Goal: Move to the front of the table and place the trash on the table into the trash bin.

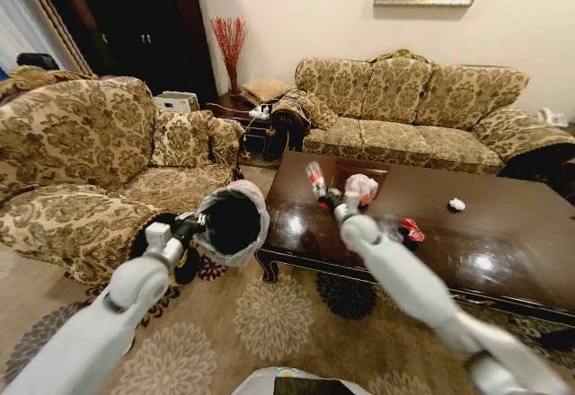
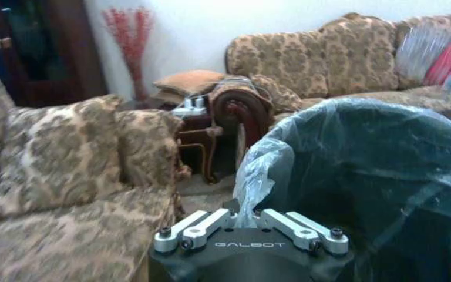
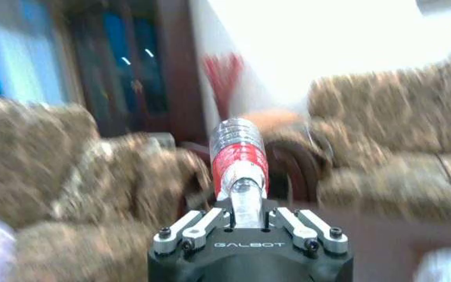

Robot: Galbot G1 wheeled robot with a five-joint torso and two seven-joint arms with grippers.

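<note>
Right gripper [image 1: 331, 203] grips the bottle [image 1: 315, 179] at frame centre, above the table [image 1: 503, 233]; left gripper [image 1: 191, 228] clamps the bin [image 1: 232, 223] rim, centre-left.

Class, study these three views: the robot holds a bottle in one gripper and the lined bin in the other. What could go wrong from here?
1. The right gripper holds the bottle by one end, most of it sticking out past the fingers; it might slip or swing loose.
2. The left gripper grips the bin at its rim, over the thin liner; the liner may tear or the bin tip.
3. The bottle is above the table, not the bin; released now, it would miss.
</note>
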